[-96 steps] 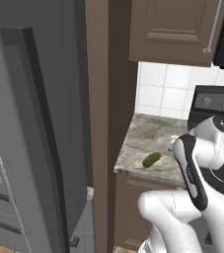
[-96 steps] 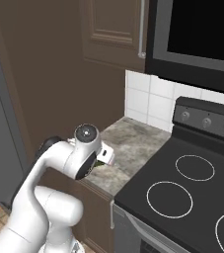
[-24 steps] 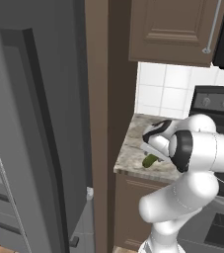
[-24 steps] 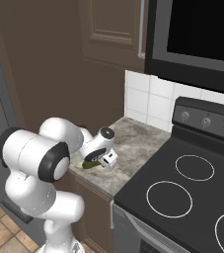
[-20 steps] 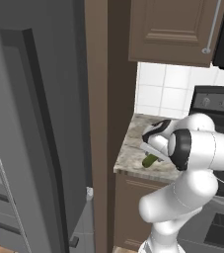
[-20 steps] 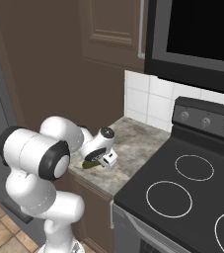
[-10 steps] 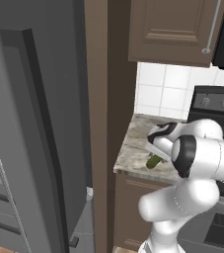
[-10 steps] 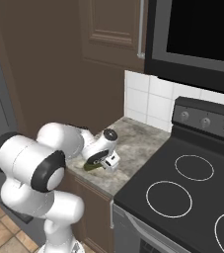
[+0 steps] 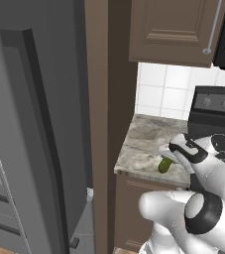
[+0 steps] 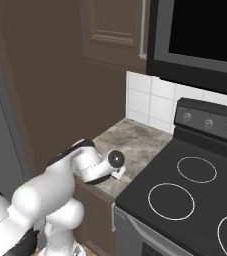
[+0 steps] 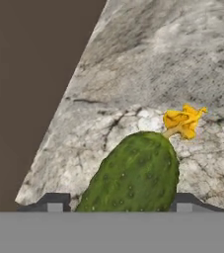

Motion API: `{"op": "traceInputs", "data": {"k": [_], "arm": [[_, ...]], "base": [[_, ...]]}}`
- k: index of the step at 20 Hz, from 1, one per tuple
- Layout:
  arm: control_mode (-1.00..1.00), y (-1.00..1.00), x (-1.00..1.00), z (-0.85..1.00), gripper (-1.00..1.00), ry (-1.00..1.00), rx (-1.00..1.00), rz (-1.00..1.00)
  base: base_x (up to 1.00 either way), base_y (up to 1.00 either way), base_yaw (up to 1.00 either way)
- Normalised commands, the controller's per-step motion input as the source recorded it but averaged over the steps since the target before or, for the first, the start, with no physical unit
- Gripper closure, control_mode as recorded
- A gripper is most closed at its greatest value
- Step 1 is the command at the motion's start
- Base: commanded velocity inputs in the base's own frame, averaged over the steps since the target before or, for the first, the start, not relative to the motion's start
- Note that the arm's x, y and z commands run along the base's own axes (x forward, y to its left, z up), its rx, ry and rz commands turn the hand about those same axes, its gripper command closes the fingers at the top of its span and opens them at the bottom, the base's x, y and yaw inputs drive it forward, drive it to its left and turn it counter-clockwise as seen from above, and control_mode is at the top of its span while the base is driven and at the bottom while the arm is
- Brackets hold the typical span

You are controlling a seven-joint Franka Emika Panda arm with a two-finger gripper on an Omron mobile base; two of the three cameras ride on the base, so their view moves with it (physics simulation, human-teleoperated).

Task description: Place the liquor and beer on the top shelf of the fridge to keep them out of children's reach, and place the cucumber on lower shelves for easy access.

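Cucumber (image 11: pixel 133 173) is held in the gripper at the marbled grey-beige counter (image 9: pixel 146 139), near the counter's front edge & toward its stove side; in the left base view it shows as a short green stub (image 9: pixel 165 165) just under the robot's hand. Hand view: cuke lies lengthwise btw the two dark fingertips (image 11: pixel 54 201), its yellow dried flower (image 11: pixel 184 120) at the far end, pointing away from the hand. Gripper (image 11: pixel 118 203) is down low over it w/ jaws closed on it, one tip each side of the green body, holding it. Can't tell for sure if cuke is lifted off the stone or not. Right base view: white arm bends low over the counter, wrist (image 10: pixel 112 162) at the counter's front corner, beside the black stove (image 10: pixel 185 195) w/ its ring burners. Fridge (image 9: pixel 29 149) stands left of the counter past a brown cabinet panel (image 9: pixel 106 109), dark grey door & long vertical handle in view, bit of pale interior at the far left edge. White tile backsplash (image 9: pixel 168 94) behind counter, brown upper cabinet (image 9: pixel 176 30) above.
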Motion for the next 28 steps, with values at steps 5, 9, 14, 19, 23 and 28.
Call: {"op": "traceInputs", "data": {"k": [5,9,14,19,23,28], "arm": [[-1.00,0.00,-0.45,0.67,1.00,-0.32,-0.01,0.17],[-1.00,0.00,-0.57,0.84,1.00,-0.21,-0.02,0.09],[-1.00,0.10,-0.55,0.86,1.00,-0.11,-0.06,0.01],[-1.00,0.26,-0.62,0.59,1.00,-0.12,-0.14,0.00],[-1.00,0.08,-0.48,0.36,1.00,-0.01,-0.20,0.00],[-1.00,0.06,-0.46,0.46,1.00,0.00,-0.20,0.00]], "base": [[0.00,0.00,0.00],[0.00,0.00,0.00],[0.00,0.00,0.00],[0.00,0.00,0.00],[0.00,0.00,0.00],[0.00,0.00,0.00]]}}
